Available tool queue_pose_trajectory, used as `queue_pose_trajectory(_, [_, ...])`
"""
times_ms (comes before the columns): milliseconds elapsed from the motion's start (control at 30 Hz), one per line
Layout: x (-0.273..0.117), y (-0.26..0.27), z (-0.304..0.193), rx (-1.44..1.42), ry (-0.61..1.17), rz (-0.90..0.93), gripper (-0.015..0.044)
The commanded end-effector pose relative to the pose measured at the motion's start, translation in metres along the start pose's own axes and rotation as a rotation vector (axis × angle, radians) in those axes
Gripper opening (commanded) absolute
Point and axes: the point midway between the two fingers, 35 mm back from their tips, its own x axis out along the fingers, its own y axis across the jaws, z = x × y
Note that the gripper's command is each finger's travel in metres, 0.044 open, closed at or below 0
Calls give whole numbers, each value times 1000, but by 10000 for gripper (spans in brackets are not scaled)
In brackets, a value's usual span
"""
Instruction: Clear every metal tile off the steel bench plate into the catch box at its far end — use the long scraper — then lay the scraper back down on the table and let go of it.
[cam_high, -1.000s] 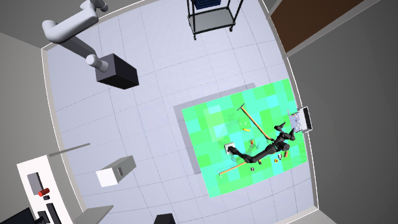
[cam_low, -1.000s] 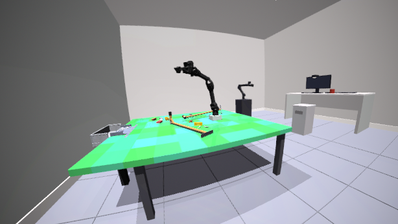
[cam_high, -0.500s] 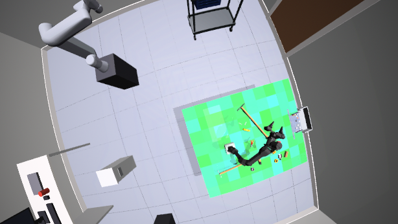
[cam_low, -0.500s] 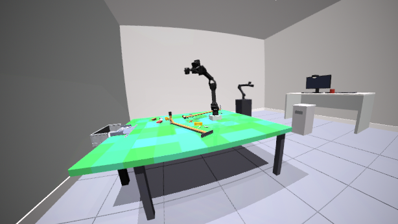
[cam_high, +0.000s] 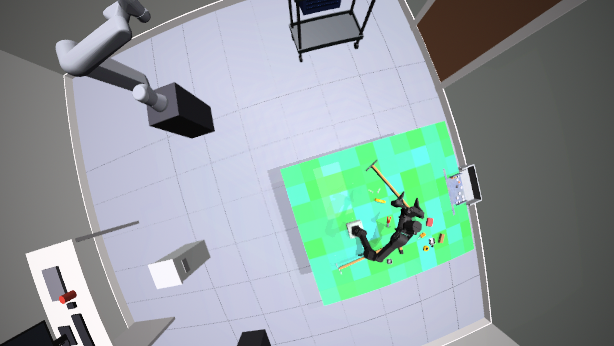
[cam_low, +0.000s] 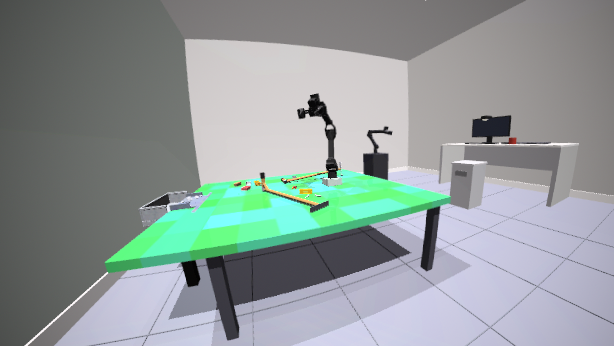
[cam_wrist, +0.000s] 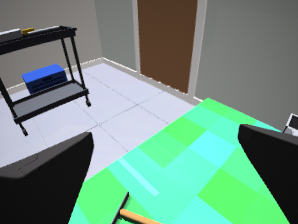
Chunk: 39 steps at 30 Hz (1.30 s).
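The gripper (cam_high: 408, 200) (cam_wrist: 166, 135) hangs above the green patchwork table (cam_high: 320, 187) (cam_low: 225, 225) (cam_wrist: 185, 132), fingers spread, grasping nothing. Two long orange-handled tools lie there; the steel plate (cam_high: 456, 190) and catch box (cam_high: 471, 185) (cam_low: 154, 212) sit at its edge. Beyond stand a black cart (cam_high: 326, 47) (cam_wrist: 50, 101) and brown door (cam_high: 480, 35) (cam_wrist: 165, 45).

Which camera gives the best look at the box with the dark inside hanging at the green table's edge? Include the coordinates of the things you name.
The top view: the grey-walled box (cam_high: 469, 199) (cam_low: 152, 216) (cam_wrist: 289, 124) appears whole. Exterior shows it side-on; wrist catches only a corner.
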Motion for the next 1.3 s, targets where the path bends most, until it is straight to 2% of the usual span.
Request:
queue_pose_trajectory(0, [-13,15,-18,8,60,19,440])
queue_pose_trajectory(733, [-97,64,-105,-45,315,97,440])
queue_pose_trajectory(1267, [-96,66,-108,-35,325,111,440])
